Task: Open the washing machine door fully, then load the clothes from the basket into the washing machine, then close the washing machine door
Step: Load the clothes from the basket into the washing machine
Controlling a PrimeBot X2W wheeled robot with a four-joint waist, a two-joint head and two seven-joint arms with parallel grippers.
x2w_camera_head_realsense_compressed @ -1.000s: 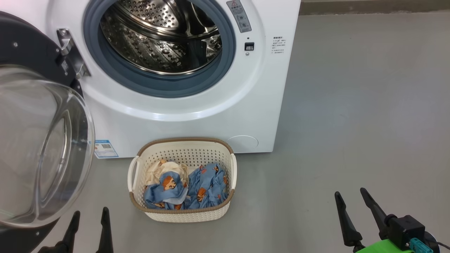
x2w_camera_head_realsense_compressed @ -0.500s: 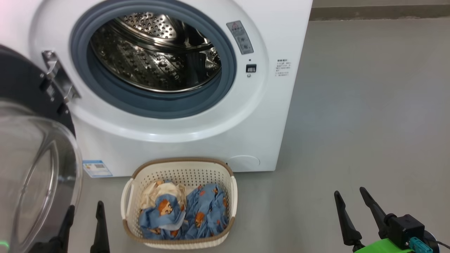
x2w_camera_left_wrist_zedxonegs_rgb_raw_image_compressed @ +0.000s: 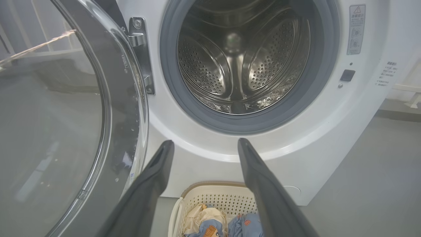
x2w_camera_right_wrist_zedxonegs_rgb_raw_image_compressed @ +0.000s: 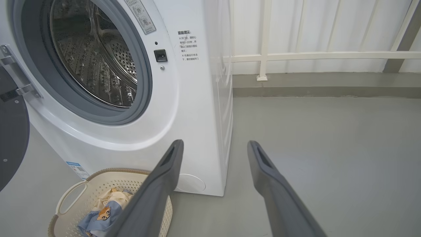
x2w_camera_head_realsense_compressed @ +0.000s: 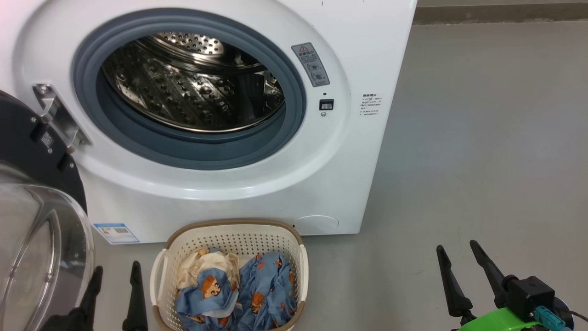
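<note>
Though the head view was shifted, clothes (x2w_camera_head_realsense_compressed: pixel 257 294) are left in the basket (x2w_camera_head_realsense_compressed: pixel 234 223); left gripper (x2w_camera_head_realsense_compressed: pixel 116 267) and right gripper (x2w_camera_head_realsense_compressed: pixel 456 246) jaws are apart.

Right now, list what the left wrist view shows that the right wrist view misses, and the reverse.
Left wrist, not right wrist: the washing machine door's glass bowl and the left tool, open. Right wrist, not left wrist: the washing machine's side panel and the right tool, open. Both: the steel drum, the grey ring, the hinge, and the basket with the clothes in it.
</note>
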